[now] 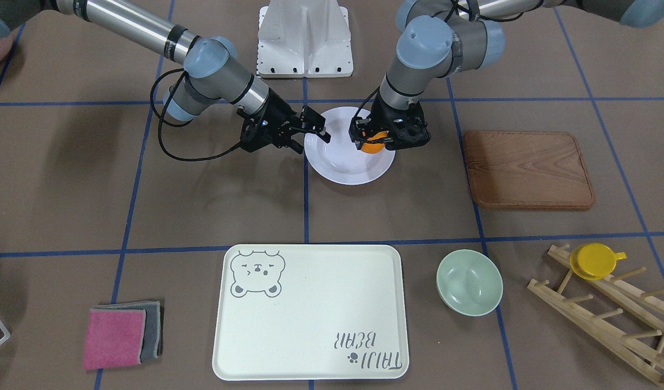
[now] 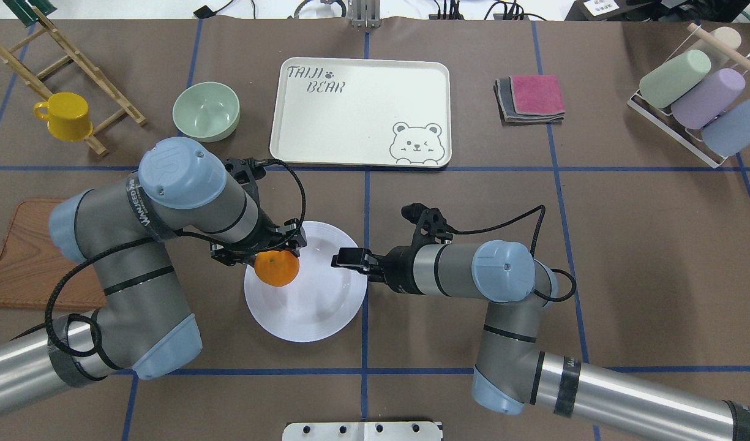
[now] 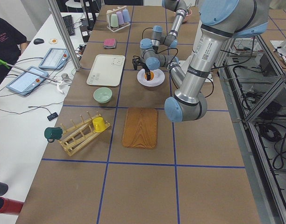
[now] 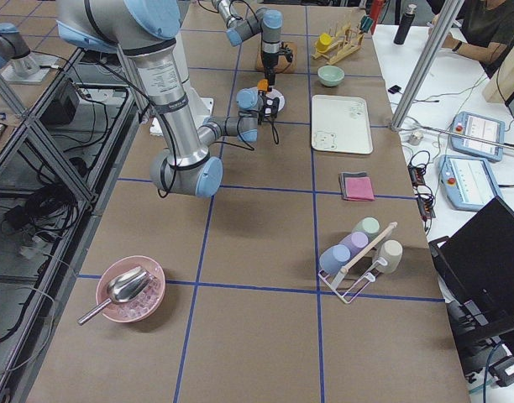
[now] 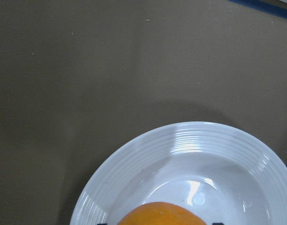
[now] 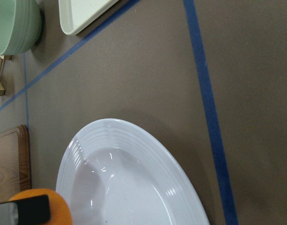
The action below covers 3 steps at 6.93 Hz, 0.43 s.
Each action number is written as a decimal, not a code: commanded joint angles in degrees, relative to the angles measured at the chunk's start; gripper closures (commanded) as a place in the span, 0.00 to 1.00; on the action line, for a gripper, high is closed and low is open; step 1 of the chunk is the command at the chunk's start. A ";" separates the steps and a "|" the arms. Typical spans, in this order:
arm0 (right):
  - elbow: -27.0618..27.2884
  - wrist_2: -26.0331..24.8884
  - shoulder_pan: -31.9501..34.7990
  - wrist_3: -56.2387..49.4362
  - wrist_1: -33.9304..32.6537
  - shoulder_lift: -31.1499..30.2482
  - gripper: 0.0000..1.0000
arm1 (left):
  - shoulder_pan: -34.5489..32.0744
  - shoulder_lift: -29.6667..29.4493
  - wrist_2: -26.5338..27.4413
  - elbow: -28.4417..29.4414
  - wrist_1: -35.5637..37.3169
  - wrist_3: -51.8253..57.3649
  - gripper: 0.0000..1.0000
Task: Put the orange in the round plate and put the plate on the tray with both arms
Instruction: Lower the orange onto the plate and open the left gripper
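Observation:
My left gripper (image 2: 275, 260) is shut on the orange (image 2: 277, 269) and holds it just above the left part of the round plate (image 2: 313, 306). The front view shows the orange (image 1: 373, 147) between the black fingers, over the white plate (image 1: 342, 162). In the left wrist view the orange (image 5: 157, 214) fills the bottom edge above the plate's sunken centre (image 5: 204, 154). My right gripper (image 2: 344, 257) is open and is tilted down at the plate's right rim; it is also in the front view (image 1: 310, 132). The cream tray (image 2: 362, 110) lies beyond the plate with nothing on it.
A pale-green bowl (image 2: 206, 111) sits left of the tray. A wooden board (image 2: 26, 257) lies at the left edge, under my left arm. A yellow cup (image 2: 65, 116) rests by a wooden rack. Folded cloths (image 2: 531, 98) and a rack of cups (image 2: 699, 98) are at the far right.

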 commanded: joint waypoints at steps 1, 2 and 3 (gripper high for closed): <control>-1.35 0.00 -0.21 0.00 3.14 0.13 0.01 | 0.16 0.08 -0.09 2.14 -3.26 -0.28 0.31; -1.52 -0.08 -0.21 0.00 5.75 -0.57 0.01 | 0.16 0.16 -0.09 3.02 -5.02 -0.89 0.31; -1.52 0.01 -0.21 -0.09 6.74 -1.01 0.01 | 0.16 0.16 -0.09 3.12 -5.30 -0.89 0.31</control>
